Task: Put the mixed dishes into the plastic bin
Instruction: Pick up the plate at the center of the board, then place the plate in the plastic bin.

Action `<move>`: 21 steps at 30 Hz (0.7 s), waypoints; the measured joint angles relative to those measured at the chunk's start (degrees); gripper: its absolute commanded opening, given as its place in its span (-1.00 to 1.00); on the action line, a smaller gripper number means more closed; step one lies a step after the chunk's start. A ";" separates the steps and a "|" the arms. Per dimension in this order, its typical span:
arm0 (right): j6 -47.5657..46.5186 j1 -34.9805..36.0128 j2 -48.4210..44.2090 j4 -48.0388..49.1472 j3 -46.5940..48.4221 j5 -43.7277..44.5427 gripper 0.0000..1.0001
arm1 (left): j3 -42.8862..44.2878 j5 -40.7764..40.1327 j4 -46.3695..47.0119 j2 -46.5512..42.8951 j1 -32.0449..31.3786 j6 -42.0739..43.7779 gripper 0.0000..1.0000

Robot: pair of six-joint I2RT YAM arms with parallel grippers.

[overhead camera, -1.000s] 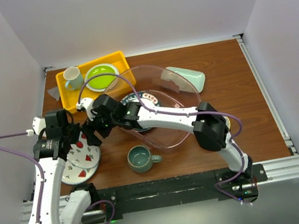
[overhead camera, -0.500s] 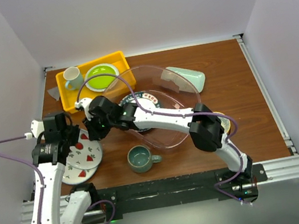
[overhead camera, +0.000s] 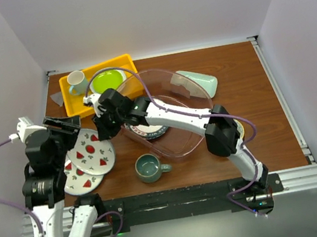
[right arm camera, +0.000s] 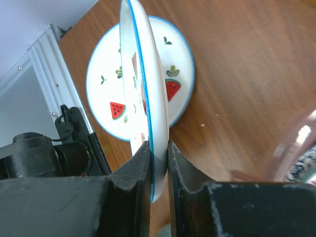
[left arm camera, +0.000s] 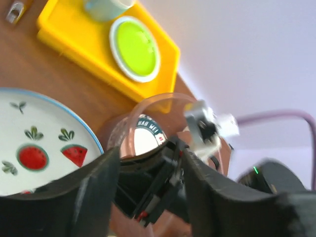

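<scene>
Now, right gripper [right arm camera: 154,158]: pinched on the rim of the tilted watermelon plate [right arm camera: 140,74]
left gripper [left arm camera: 150,165]: fingers apart, empty
second plate [right arm camera: 175,59]: flat on table [right arm camera: 237,74]

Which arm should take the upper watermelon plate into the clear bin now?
Right. The right gripper has its jaws clamped on the rim of the upper plate, close beside the bin. The left gripper is open, holds nothing, and sits farther from the bin.
</scene>
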 measured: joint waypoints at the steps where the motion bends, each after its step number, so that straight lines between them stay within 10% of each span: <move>1: -0.17 -0.44 -0.17 -0.31 0.00 -0.42 -1.00 | 0.44 0.55 0.87 -0.94 0.00 1.03 0.41; 21: -2.25 -19.34 -27.04 9.01 -15.65 -26.08 -1.00 | -1.97 11.82 15.13 -11.63 -1.46 26.21 0.54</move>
